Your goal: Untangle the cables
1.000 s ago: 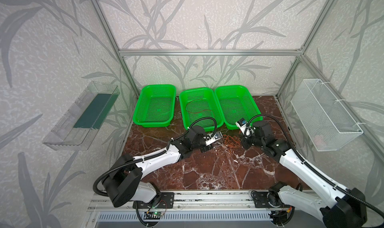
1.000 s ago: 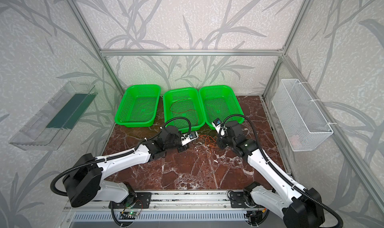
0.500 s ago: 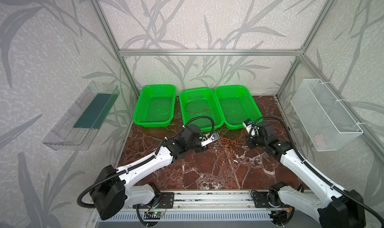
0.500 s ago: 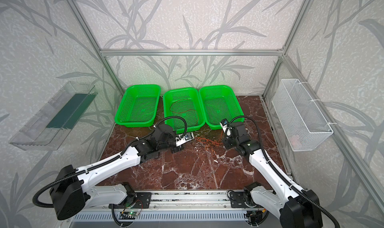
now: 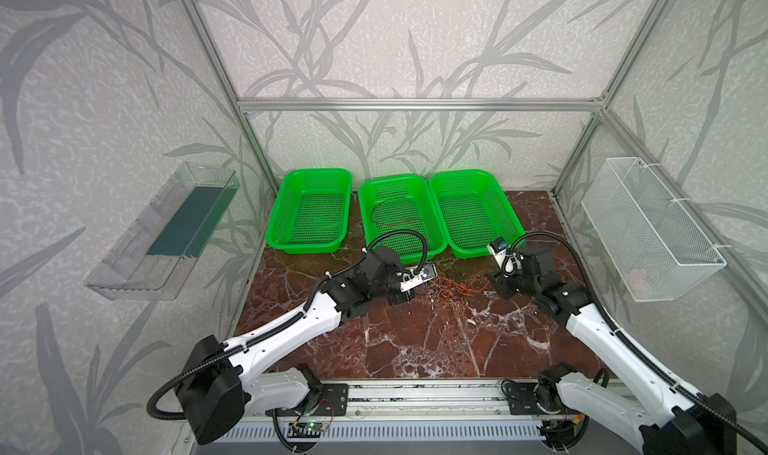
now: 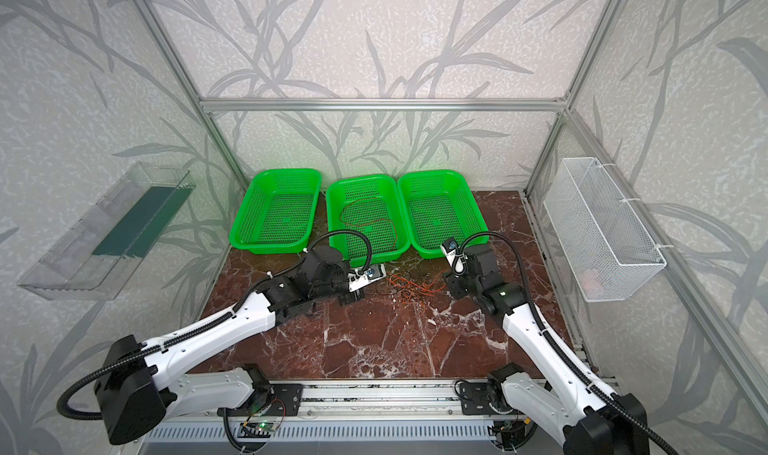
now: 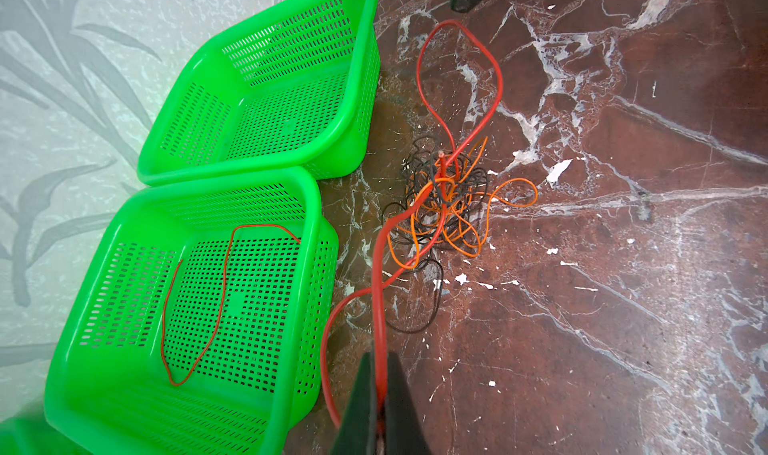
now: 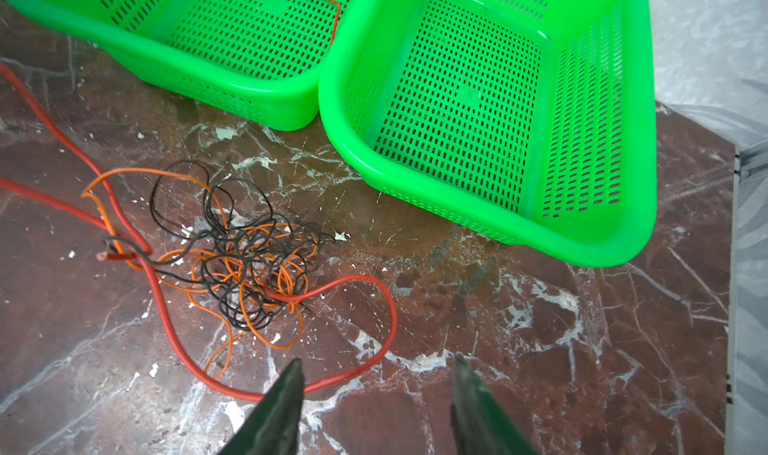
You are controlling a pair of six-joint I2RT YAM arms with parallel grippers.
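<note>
While the desk (image 5: 415,340) is carrying the cables (image 7: 440,208) in a knot just in front of the baskets, the left tool (image 7: 380,357) is pinching a red cable (image 7: 378,291).
The middle basket (image 5: 392,179) is holding one thin red wire (image 7: 224,282). The left tool is clamping shut on the red cable running into the knot; the right tool (image 8: 377,363) is standing apart, gripping nothing, beside a red loop. Pulling now is likely risking a tighter knot, or dragging the unpinned bundle along. No readable writing is showing.
</note>
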